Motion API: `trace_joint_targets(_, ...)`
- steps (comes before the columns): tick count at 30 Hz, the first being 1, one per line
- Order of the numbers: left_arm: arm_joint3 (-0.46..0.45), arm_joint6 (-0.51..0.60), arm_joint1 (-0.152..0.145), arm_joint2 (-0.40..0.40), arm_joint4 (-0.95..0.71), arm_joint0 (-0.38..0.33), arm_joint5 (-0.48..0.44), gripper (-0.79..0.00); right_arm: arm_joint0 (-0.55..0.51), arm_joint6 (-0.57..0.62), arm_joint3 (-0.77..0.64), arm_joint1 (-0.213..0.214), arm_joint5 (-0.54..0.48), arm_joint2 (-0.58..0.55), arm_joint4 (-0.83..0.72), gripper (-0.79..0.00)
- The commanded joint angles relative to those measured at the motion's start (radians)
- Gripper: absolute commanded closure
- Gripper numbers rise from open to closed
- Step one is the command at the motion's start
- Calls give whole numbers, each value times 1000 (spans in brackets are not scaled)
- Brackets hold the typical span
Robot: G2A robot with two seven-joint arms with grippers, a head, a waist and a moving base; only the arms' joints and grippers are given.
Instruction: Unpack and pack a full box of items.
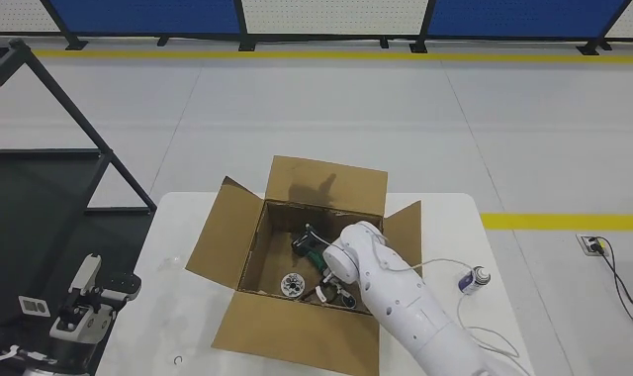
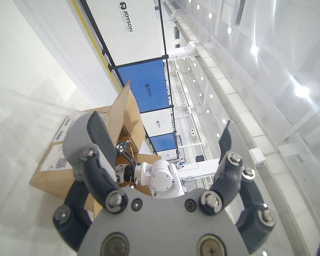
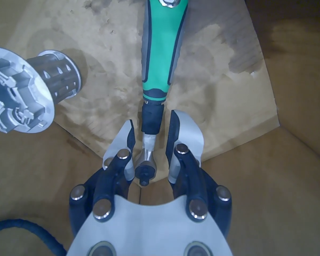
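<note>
Right pincer [image 3: 150, 123] straddles green ratchet [image 3: 162, 41]; metal hub [image 3: 21, 91] nearby inside box [image 3: 296, 81].

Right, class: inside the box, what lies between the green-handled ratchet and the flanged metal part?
Just bare cardboard floor of the box separates ratchet and metal part, seen in the right wrist view.

Top view: right arm [image 1: 396, 302] covers the box [image 1: 326, 186] floor from centre out to 5 o'clock, hiding the items under it. Small bottle [image 1: 476, 278] at the box's 3 o'clock, maybe a spray can, too small to tell. Right wrist view: metal hub [image 3: 18, 89] and ratchet handle [image 3: 161, 41] both cut by the frame edge. Left wrist view: box wall partly behind a finger [image 2: 100, 137] of the left gripper [image 2: 160, 121].
</note>
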State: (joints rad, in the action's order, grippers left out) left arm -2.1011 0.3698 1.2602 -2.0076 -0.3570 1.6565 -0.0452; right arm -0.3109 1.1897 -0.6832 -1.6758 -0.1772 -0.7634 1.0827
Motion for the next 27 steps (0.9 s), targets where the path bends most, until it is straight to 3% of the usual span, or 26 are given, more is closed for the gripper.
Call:
trace_joint_targets(1, 0, 0, 0, 0, 0, 0, 0, -785, 11, -8, 30, -7, -5, 3, -11, -271)
trace_joint_targets(14, 0, 0, 0, 0, 0, 0, 0, -785, 75, -53, 190, -61, -28, 39, -49, -256)
trace_joint_targets(19, 0, 0, 0, 0, 0, 0, 0, -785, 91, -61, 237, -79, -24, 50, -52, -188)
trace_joint_targets(22, 0, 0, 0, 0, 0, 0, 0, -785, 101, -65, 263, -89, -22, 54, -56, -15)
trace_joint_targets(27, 0, 0, 0, 0, 0, 0, 0, -785, 114, -81, 295, -101, -25, 57, -60, 0)
